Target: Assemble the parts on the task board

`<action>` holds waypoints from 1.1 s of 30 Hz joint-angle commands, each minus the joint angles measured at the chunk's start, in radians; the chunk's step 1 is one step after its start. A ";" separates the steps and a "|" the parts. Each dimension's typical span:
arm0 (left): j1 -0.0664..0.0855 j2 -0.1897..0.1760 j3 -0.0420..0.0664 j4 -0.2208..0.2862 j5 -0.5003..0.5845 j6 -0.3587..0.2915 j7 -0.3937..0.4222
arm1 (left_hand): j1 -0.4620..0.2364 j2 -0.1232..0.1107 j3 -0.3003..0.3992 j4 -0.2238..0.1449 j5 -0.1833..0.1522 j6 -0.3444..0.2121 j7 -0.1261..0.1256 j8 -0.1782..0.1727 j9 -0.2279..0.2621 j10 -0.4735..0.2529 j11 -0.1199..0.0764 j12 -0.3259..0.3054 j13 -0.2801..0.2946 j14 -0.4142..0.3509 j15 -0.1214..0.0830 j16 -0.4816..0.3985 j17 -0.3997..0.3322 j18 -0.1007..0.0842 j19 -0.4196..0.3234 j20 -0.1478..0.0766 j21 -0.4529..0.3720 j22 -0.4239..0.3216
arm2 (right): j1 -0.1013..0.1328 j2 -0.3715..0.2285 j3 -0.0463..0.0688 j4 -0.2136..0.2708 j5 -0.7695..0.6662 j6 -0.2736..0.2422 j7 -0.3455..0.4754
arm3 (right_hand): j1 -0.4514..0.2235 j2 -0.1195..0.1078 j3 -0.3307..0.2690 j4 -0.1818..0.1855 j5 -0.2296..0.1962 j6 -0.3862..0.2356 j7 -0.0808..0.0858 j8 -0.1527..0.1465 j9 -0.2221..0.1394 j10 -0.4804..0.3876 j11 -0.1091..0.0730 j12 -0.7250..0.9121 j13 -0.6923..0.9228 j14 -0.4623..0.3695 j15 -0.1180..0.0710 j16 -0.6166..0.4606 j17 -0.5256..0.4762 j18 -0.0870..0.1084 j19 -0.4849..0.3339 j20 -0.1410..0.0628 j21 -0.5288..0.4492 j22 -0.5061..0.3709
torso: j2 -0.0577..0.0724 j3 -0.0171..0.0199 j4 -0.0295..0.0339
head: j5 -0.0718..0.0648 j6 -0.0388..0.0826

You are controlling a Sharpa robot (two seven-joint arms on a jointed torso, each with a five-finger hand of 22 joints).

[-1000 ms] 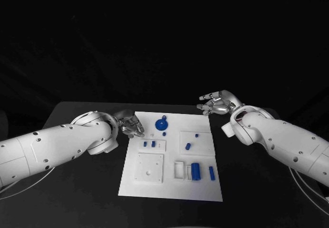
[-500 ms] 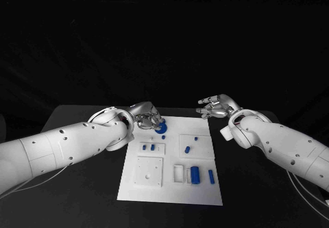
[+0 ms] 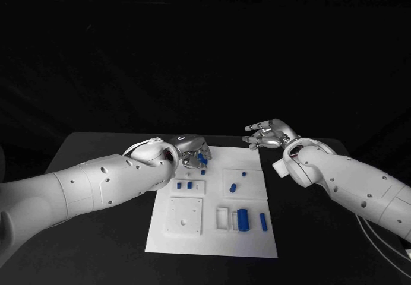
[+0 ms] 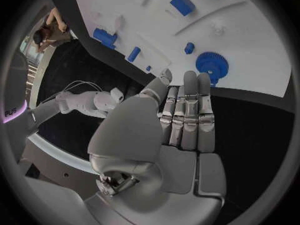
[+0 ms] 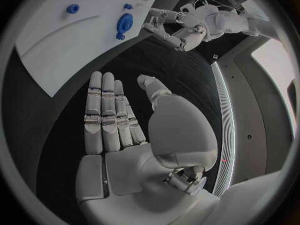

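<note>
Gear (image 4: 210, 65) lies just past our left hand (image 4: 178, 120), whose flat fingers hold nothing; our right hand (image 3: 267, 135), also empty and spread, hangs farther off.

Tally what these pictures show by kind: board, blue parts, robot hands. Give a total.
task board: 1
blue gear: 1
other blue parts: 7, counted in the head view
hands: 2, the left hand and the right hand, both holding nothing
Total: 11
</note>
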State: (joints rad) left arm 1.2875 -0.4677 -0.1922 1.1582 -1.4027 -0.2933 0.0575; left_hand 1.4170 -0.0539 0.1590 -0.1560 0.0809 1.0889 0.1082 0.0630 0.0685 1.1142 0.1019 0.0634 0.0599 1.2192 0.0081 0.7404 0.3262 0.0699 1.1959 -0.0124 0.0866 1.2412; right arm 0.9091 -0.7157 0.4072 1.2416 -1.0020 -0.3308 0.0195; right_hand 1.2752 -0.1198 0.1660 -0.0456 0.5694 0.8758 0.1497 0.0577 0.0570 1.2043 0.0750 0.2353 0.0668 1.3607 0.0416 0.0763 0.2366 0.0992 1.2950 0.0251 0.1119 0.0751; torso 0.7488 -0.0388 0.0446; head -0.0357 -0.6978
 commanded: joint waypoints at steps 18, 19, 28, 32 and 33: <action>-0.029 0.051 -0.018 -0.075 -0.130 0.087 0.003 | 0.019 -0.025 -0.005 0.022 0.017 -0.030 0.002 0.000 -0.004 -0.030 -0.002 -0.005 -0.001 -0.009 -0.009 0.072 0.009 0.013 0.020 -0.005 -0.014 0.071 | 0.001 0.004 0.001 0.011 0.023 -0.014 0.025 | -0.028 -0.004 0.013 -0.017 0.002 -0.016 0.023 -0.001 0.000 -0.143 0.064 -0.112 -0.007 -0.157 0.068 -0.005 -0.166 0.008 -0.167 0.078 -0.044 -0.009 | 0.001 0.0002 0.0013 | -0.002 -0.003; -0.031 0.053 -0.018 -0.079 -0.131 0.085 0.004 | 0.020 -0.025 -0.002 0.020 0.019 -0.030 0.001 0.000 -0.004 -0.031 -0.002 -0.005 -0.001 -0.009 -0.009 0.073 0.008 0.013 0.020 -0.006 -0.014 0.075 | 0.001 0.004 0.001 0.011 0.023 -0.014 0.025 | -0.028 -0.004 0.013 -0.018 0.002 -0.016 0.023 -0.001 0.000 -0.143 0.064 -0.112 -0.007 -0.157 0.068 -0.005 -0.167 0.008 -0.167 0.078 -0.044 -0.009 | 0.001 0.0002 0.0013 | -0.002 -0.003; -0.041 0.063 -0.018 -0.103 -0.134 0.077 0.001 | 0.014 -0.016 0.022 0.012 0.022 -0.009 0.007 0.000 -0.004 -0.024 -0.004 -0.005 -0.001 -0.012 -0.012 0.091 0.012 0.014 0.019 -0.009 -0.007 0.088 | 0.001 0.004 0.001 0.012 0.026 -0.011 0.024 | -0.029 -0.003 0.012 -0.018 0.002 -0.019 0.023 -0.001 0.000 -0.144 0.065 -0.112 -0.007 -0.158 0.069 -0.005 -0.167 0.008 -0.169 0.079 -0.044 -0.009 | 0.001 0.0000 0.0001 | -0.004 -0.003; -0.046 0.069 -0.018 -0.113 -0.134 0.072 0.000 | 0.011 -0.010 0.039 0.009 0.023 -0.006 0.007 0.000 -0.004 -0.015 -0.006 -0.005 -0.002 -0.013 -0.014 0.103 0.015 0.014 0.019 -0.011 0.003 0.090 | 0.001 0.004 0.001 0.013 0.027 -0.008 0.023 | -0.029 -0.003 0.012 -0.019 0.002 -0.019 0.023 -0.001 0.000 -0.144 0.065 -0.112 -0.007 -0.159 0.069 -0.005 -0.167 0.008 -0.169 0.079 -0.044 -0.009 | 0.002 0.0002 0.0001 | -0.004 -0.003; -0.047 0.070 -0.018 -0.115 -0.134 0.071 -0.001 | 0.010 -0.009 0.043 0.008 0.024 -0.005 0.008 -0.001 -0.004 -0.014 -0.005 -0.005 -0.002 -0.014 -0.013 0.106 0.016 0.014 0.017 -0.012 0.007 0.090 | 0.001 0.004 0.001 0.013 0.027 -0.006 0.022 | -0.029 -0.003 0.012 -0.019 0.002 -0.019 0.023 -0.001 0.000 -0.144 0.065 -0.112 -0.007 -0.159 0.069 -0.005 -0.167 0.008 -0.169 0.079 -0.044 -0.009 | 0.002 0.0002 -0.0004 | -0.003 -0.003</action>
State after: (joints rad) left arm 1.2419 -0.4018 -0.2106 1.0454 -1.5263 -0.2203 0.0554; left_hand 1.4278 -0.0728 0.1959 -0.1486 0.0978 1.0771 0.1142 0.0630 0.0658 1.0945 0.0957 0.0634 0.0600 1.2076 -0.0036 0.8403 0.3410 0.0700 1.2136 -0.0162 0.0890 1.3080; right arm 0.9101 -0.7125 0.4073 1.2527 -0.9803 -0.3415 0.0311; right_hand 1.2554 -0.1211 0.1770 -0.0566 0.5694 0.8611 0.1684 0.0577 0.0571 1.0685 0.1393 0.1269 0.0602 1.2119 0.1111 0.0696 0.0703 0.0995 1.1342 0.1035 0.0693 0.0669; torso 0.7499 -0.0387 0.0451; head -0.0395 -0.7011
